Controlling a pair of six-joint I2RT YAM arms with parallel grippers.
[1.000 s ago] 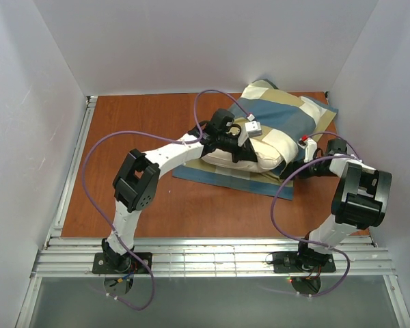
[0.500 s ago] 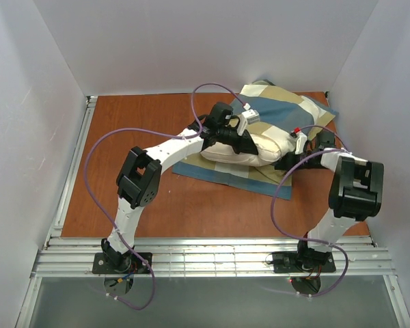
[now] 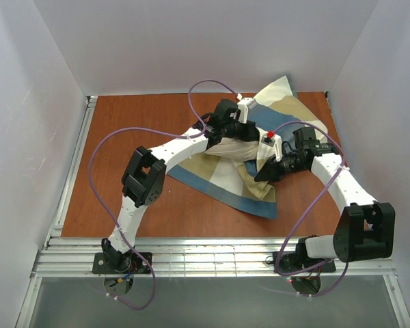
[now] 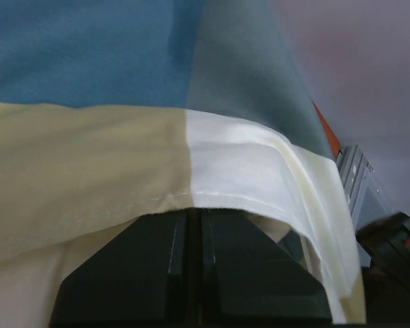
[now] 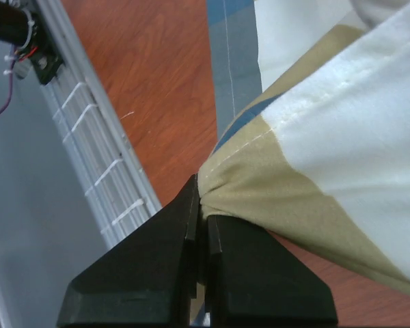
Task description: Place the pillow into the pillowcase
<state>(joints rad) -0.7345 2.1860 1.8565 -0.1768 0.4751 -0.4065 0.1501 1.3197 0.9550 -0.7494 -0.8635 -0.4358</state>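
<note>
The pillowcase (image 3: 242,188), in blue, tan and cream blocks, is lifted off the table in the middle. One corner stands up at the back (image 3: 281,85) and a flap lies toward the front. My left gripper (image 3: 248,132) is shut, and the pillowcase's hem (image 4: 191,198) is draped over its tips (image 4: 195,213). To its right my right gripper (image 3: 266,166) is shut, pinching a tan corner of the pillowcase (image 5: 260,178) between its fingertips (image 5: 201,198). The pillow (image 3: 229,148) shows only as a cream bulge under the left gripper, mostly covered by the cloth.
The brown tabletop (image 3: 137,137) is walled by white panels on three sides. A metal rail (image 3: 212,256) runs along the near edge by the arm bases. Purple cables (image 3: 96,164) loop over both arms.
My right gripper went from open to shut on the pillowcase's corner and swung left and forward. The pillowcase rose off the table and now drapes over the pillow. The left gripper stayed shut.
</note>
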